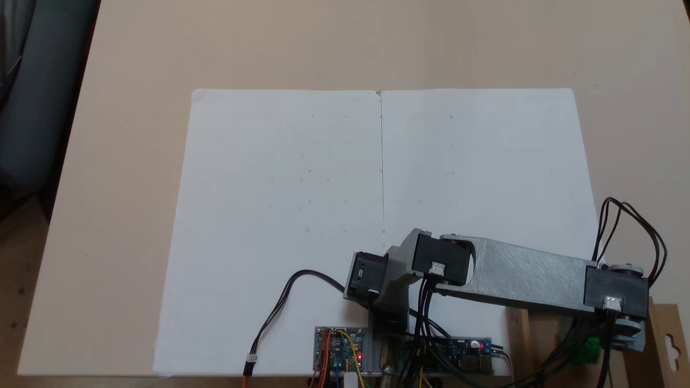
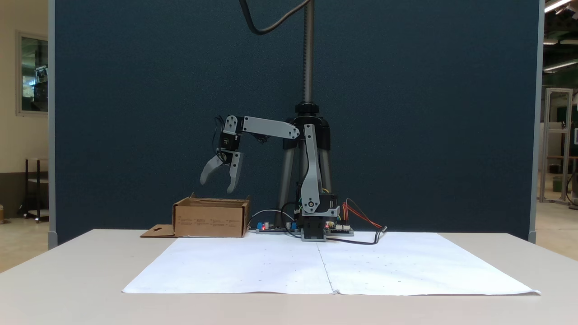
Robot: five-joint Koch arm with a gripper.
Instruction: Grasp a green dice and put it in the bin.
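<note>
We read this as the release step, all but finished. In a fixed view our gripper (image 2: 216,179) hangs above the bin (image 2: 211,219), its 2 fingers partly open with nothing between them. From above, the green dice (image 1: 586,350) shows as a bright patch below the arm's wrist, inside the bin (image 1: 660,334) as far as we can tell, though cables partly hide it. Next, we judge, the arm should lift clear of the bin's walls and swing back over the white paper (image 2: 329,266).
</note>
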